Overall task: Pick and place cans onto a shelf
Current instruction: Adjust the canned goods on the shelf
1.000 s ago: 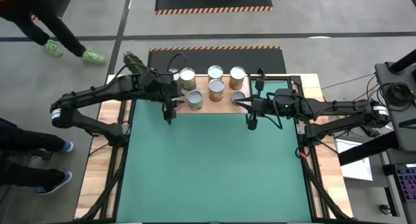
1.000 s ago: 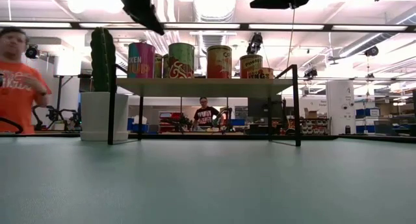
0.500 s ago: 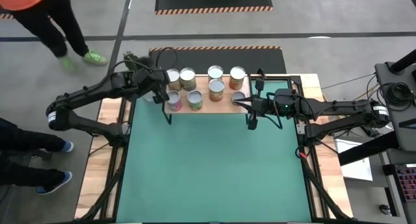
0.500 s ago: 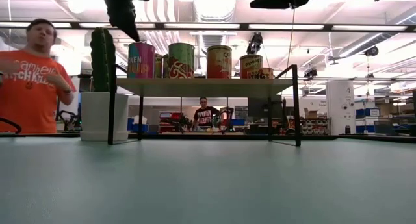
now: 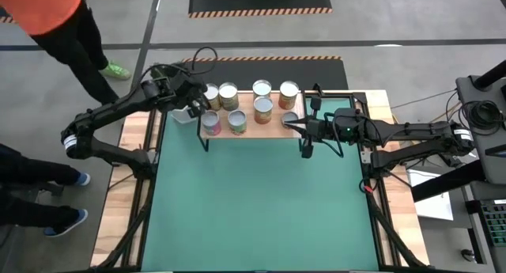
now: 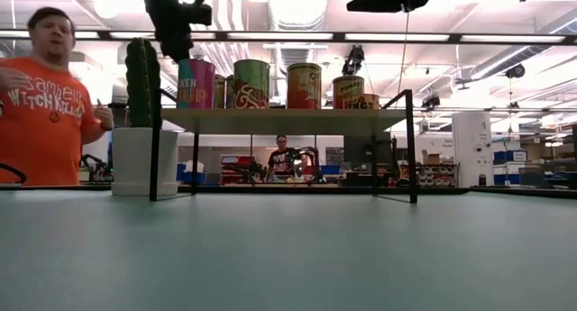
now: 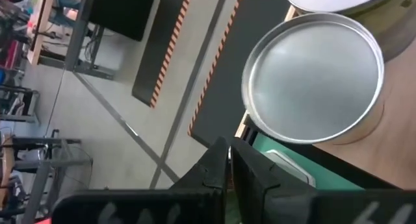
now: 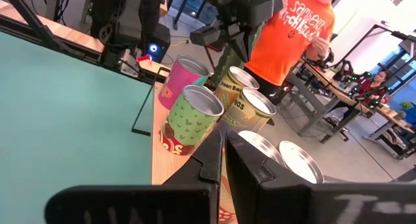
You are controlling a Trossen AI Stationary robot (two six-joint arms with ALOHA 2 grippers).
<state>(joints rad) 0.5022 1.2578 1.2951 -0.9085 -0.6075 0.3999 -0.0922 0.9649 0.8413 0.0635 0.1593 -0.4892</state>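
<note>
Level across green table [image 6: 288, 257]. Shelf [image 6: 284, 119] at centre, eight cans [image 6: 304, 86] along it. Cactus pot [image 6: 144, 160] at nine o'clock of shelf. Left gripper [image 6: 173, 22] hanging at eleven o'clock. Person in orange shirt [image 6: 41, 113] behind.

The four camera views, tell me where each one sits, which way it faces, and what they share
High view: overhead, straight down on the shelf, both arms shown.
Low view: table height, level toward the cans; the left gripper hangs in from above.
Left wrist view: over one can top, own shut fingers at bottom.
Right wrist view: across the cans toward a person, own shut fingers at bottom.
Shared: high and right wrist views both show the pink can.
</note>
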